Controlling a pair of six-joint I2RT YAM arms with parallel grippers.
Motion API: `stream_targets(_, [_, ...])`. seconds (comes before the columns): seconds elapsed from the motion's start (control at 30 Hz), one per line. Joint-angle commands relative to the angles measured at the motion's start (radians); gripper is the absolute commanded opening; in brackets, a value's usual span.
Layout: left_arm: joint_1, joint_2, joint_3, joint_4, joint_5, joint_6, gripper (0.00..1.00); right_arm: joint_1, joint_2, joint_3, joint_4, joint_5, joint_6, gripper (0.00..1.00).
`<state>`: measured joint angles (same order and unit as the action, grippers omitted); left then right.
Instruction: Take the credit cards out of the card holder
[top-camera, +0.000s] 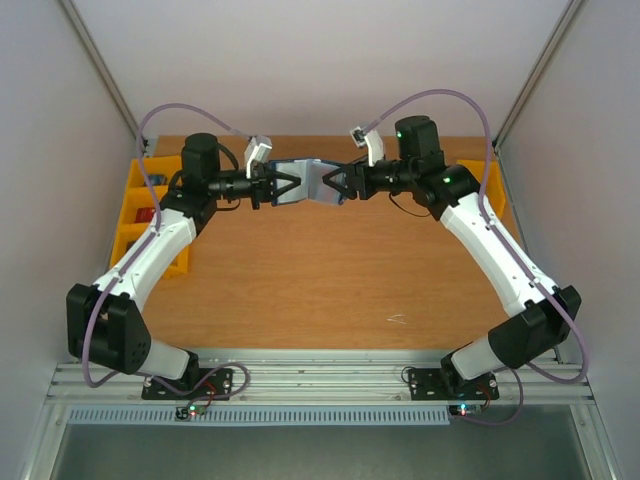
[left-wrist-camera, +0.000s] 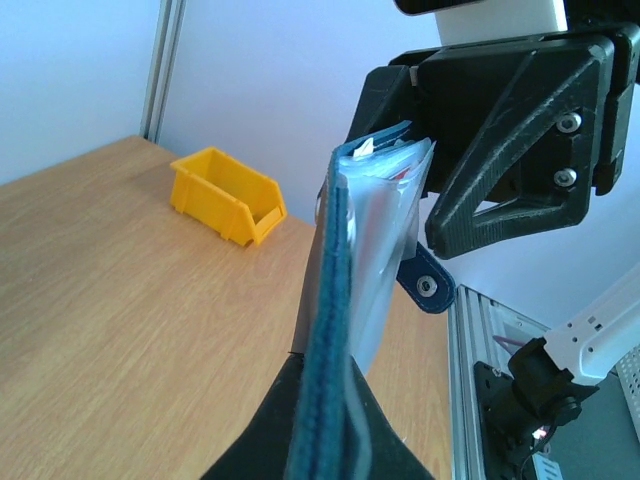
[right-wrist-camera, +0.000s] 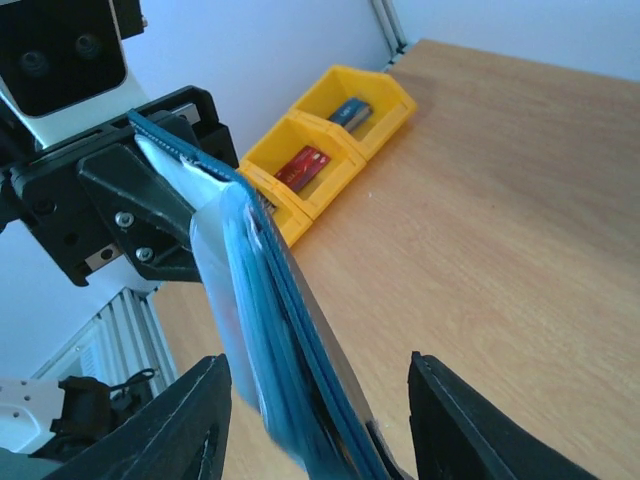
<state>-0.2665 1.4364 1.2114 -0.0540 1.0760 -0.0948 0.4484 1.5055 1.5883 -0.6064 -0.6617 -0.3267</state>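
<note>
The left end effector (top-camera: 288, 187) is clamped on one end of the card holder (top-camera: 308, 181), held on edge in the air above the tabletop (top-camera: 330, 290). The right end effector (top-camera: 330, 186) has its fingers apart around the other end.

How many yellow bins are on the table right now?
4 yellow bins: three in a row at the left edge, far, middle, near, partly covered by the left arm; one at the right edge. More may be hidden.
</note>
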Motion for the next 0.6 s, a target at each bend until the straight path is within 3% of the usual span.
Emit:
stream_targets(0.0, [0.002, -0.041, -0.014, 0.186, 0.033, -0.064, 0.00, -0.032, -0.052, -0.031, -0.005, -0.010, 0.010, 0.53])
stream_targets(0.3, [0.001, -0.038, -0.018, 0.225, 0.050, -0.068, 0.00, -0.054, -0.068, -0.048, -0.070, -0.001, -0.027, 0.55])
stream_targets(0.57, [0.001, -0.038, -0.025, 0.240, 0.057, -0.064, 0.00, -0.053, -0.038, -0.038, 0.010, -0.022, 0.007, 0.52])
